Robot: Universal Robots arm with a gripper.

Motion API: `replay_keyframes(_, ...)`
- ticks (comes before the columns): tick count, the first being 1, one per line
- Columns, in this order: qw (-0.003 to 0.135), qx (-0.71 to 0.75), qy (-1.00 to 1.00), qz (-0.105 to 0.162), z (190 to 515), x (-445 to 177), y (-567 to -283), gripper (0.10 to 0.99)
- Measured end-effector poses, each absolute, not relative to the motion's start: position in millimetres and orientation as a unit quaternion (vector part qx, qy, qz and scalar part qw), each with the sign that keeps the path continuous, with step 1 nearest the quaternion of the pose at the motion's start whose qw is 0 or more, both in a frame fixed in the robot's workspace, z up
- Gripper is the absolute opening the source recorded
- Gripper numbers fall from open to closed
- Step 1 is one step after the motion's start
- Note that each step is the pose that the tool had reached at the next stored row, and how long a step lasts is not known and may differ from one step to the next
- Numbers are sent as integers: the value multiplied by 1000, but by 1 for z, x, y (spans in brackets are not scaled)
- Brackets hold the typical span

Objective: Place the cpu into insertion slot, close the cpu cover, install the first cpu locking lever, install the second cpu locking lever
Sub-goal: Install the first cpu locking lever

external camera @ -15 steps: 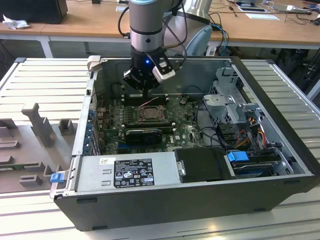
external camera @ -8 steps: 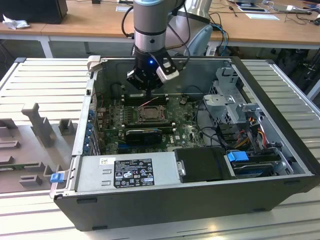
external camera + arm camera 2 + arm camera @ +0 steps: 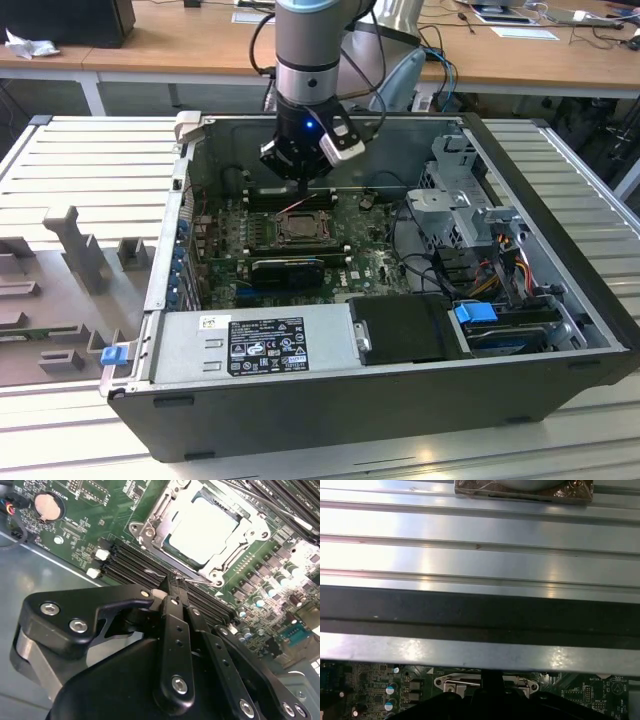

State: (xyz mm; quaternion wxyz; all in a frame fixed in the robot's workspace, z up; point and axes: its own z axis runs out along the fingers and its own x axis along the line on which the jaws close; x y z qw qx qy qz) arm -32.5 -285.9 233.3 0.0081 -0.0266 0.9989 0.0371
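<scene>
Green circuit board (image 3: 370,262), lying flat inside an open black computer case (image 3: 400,400); the case rests on a ribbed aluminium table (image 3: 90,150).

Item: insertion slot (image 3: 298,229), near the middle of the board, closer to the case's far wall than to its near wall. In the second wrist view the slot (image 3: 200,530) is framed by a silver metal rim with screws at its corners.

Item: cpu (image 3: 202,527), pale silver top, seated flat in the slot.

Item: cpu cover (image 3: 165,510), thin silver-grey frame, lying down over the socket with the chip's top showing through its window. A thin wire lever (image 3: 192,581) runs along the socket edge nearest the tool; whether it is latched cannot be told.

Item: tool (image 3: 172,586), black, on the grey arm (image 3: 308,40), reaching down into the case just on the far-wall side of the socket. Its fingers (image 3: 176,597) are drawn narrow, tips together, right at the wire lever by the socket's edge; whether they actually pinch it cannot be told. In the exterior view the tool (image 3: 300,183) hangs over the long black memory slots (image 3: 280,192) beside the socket.

Other contents: black graphics card (image 3: 288,268) on the socket's near side; power supply (image 3: 255,345) along the near wall; blue clip (image 3: 113,353) at the case's near corner on the exterior view's left; round coin battery (image 3: 46,506) on the board.
</scene>
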Motion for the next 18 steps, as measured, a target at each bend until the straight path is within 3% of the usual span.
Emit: replay_keyframes(18, 9, -55, 998, 39, 223, -27, -284, 106)
